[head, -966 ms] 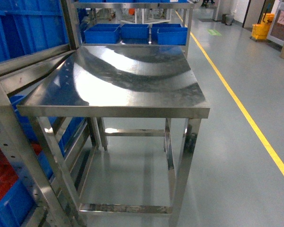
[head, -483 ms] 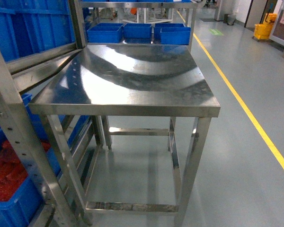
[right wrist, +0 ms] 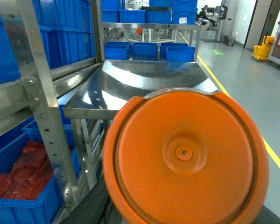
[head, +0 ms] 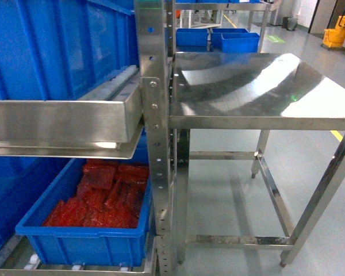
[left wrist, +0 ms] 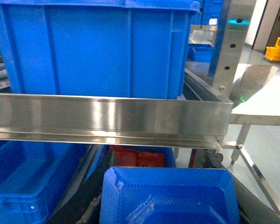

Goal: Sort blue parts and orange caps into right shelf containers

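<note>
A deep blue plastic crate (head: 86, 230) of red pieces is faced beside the bare steel table (head: 259, 92); both grippers are seen holding things, so alignment should be settled first.

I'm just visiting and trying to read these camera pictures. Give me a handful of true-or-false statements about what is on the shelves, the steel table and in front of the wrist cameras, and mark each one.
1. The low blue crate on the bottom shelf holds red pieces. True.
2. The steel table has crates standing on its top. False: its top is bare and shiny; the small blue bins sit behind it.
3. A big orange round disc fills the right wrist view. True.
4. The left wrist view shows a green tray below the camera. False: it is a blue tray.
5. A yellow line runs along the floor. True.
</note>
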Controlling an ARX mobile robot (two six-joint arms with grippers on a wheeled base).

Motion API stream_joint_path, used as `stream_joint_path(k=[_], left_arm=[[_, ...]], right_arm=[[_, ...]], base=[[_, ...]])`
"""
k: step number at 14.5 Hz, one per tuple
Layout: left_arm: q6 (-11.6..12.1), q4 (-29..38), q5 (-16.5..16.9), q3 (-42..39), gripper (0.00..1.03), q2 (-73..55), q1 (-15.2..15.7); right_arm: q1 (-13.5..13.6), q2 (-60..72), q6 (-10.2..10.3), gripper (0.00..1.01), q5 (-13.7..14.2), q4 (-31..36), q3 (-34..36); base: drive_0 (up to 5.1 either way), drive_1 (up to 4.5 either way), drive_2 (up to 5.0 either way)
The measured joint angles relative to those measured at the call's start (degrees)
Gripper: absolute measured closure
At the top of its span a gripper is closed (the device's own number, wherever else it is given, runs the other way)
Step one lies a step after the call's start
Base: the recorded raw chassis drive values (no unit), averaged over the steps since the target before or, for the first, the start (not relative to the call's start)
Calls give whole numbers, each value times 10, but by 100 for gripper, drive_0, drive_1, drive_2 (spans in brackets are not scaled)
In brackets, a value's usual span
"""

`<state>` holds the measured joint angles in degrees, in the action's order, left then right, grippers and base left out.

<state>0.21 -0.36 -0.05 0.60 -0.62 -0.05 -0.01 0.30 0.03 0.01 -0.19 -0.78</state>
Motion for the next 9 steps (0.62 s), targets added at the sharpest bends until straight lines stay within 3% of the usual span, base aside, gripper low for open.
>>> stream_joint_path(k=[9], left_arm=[[0,0,1,0,60,0,0]], right_arm=[[0,0,0,60,0,-3,0]], base=[[-494,243,243]])
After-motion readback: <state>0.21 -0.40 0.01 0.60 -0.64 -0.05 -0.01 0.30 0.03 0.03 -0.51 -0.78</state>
